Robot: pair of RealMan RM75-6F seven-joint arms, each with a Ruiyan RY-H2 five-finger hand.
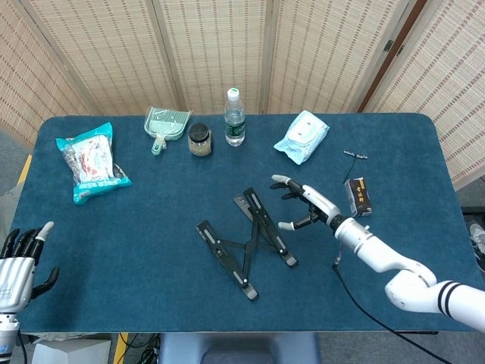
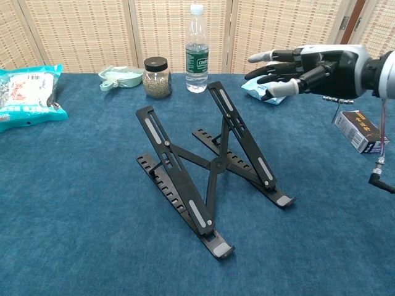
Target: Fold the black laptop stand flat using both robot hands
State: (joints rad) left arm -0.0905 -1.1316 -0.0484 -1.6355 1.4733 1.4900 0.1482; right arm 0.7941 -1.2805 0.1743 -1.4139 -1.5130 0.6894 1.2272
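Observation:
The black laptop stand (image 1: pixel 246 243) (image 2: pixel 203 161) stands unfolded in the middle of the blue table, its two slotted arms raised side by side and joined by crossed bars. My right hand (image 1: pixel 306 205) (image 2: pixel 299 64) hovers just right of the stand's raised top ends, fingers spread, holding nothing and not touching it. My left hand (image 1: pixel 18 262) hovers at the table's front left corner in the head view, fingers apart and empty; the chest view does not show it.
At the back stand a water bottle (image 1: pixel 234 117), a jar (image 1: pixel 199 139), a green dustpan (image 1: pixel 164 126) and a wipes pack (image 1: pixel 302 136). A snack bag (image 1: pixel 91 161) lies at the left. A small black box (image 1: pixel 358 196) and a corkscrew (image 1: pixel 355 155) lie right of my right hand.

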